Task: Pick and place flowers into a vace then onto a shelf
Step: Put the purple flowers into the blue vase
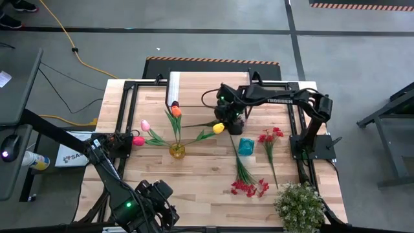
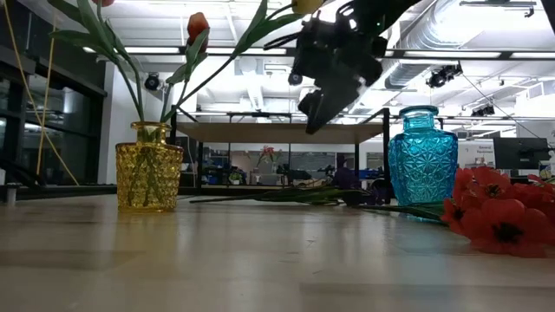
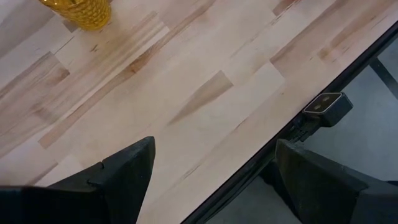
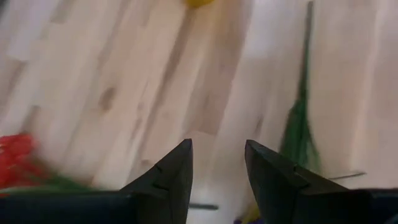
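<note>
A yellow glass vase (image 1: 176,150) (image 2: 149,165) stands on the table and holds pink, red, orange and yellow tulips (image 1: 218,128), whose stems sit in its mouth. A blue vase (image 1: 246,145) (image 2: 422,165) stands to its right. Red sprays (image 1: 246,187) (image 2: 494,212) and a green stem (image 4: 298,124) lie flat on the table. The shelf (image 1: 207,83) stands at the far edge. My right gripper (image 1: 233,123) (image 4: 217,146) (image 2: 334,74) hovers open above the table, between the yellow tulip and the blue vase. My left gripper (image 3: 214,146) waits open at the near left edge.
A bushy potted plant (image 1: 299,206) sits at the near right corner. More red flowers (image 1: 270,136) lie right of the blue vase. Black frame rails (image 1: 299,129) run along the table's sides. Bare wood (image 1: 194,181) lies in front of the yellow vase.
</note>
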Tool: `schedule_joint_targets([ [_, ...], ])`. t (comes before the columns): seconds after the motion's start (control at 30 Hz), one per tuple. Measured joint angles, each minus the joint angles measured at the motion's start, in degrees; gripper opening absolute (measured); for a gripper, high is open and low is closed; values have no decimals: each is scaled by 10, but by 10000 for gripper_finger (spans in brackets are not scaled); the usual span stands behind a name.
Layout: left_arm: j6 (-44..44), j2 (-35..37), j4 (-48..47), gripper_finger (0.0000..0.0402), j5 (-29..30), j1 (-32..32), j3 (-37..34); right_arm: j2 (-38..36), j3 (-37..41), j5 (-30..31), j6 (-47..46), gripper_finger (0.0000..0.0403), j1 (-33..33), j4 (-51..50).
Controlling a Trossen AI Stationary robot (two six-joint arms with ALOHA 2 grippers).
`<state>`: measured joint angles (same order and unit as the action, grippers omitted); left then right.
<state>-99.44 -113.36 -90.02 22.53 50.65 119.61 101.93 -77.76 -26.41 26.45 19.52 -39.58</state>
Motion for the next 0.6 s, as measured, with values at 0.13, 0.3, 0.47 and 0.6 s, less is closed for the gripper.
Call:
schedule_joint_targets([
  [0.13,0,0,0,365,-4,0,0,0,16,41,-25,138,-8,46],
  [0.3,-1,0,0,365,-13,0,0,0,18,45,-23,138,-17,53],
  [0.47,0,0,0,365,-13,0,0,0,18,37,-27,138,-28,57],
  [0.6,0,0,0,365,-13,0,0,0,18,40,-24,138,-39,61],
])
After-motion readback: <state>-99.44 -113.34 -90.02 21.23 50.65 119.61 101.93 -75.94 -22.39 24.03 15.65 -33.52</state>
